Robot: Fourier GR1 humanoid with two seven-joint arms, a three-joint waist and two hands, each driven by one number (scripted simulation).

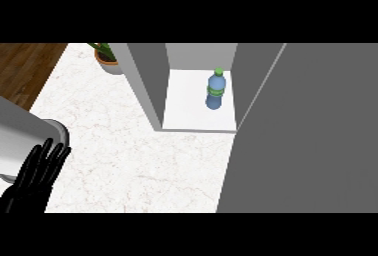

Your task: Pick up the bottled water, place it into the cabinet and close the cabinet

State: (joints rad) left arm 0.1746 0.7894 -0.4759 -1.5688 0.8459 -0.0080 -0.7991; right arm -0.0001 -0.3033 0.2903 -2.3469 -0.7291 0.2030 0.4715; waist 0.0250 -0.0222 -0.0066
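The bottle (215, 90) stands upright inside the cabinet (145, 75), on its white floor, toward the right side of the opening and set back from the front lip. It is blue with a green cap and a green band round its upper part. Nothing touches it.

The cabinet sits on a pale marbled counter (133, 155). Its grey left wall runs down toward me, and to the right of the bottle a broad grey panel, the door (310, 135), fills that whole side and stands swung out from the opening, so the cabinet is open.

Left of the cabinet, at the far edge of the counter, there is a potted plant (108, 57) with green leaves, just beside the cabinet's left wall. Past the counter on that side I see dark wood floor (26, 70).

The left hand (37, 172) shows well left of the cabinet, low at the counter's near corner, fingers straight and spread, pointing up, holding nothing. A grey rounded object lies just above it. The right hand is nowhere in sight.
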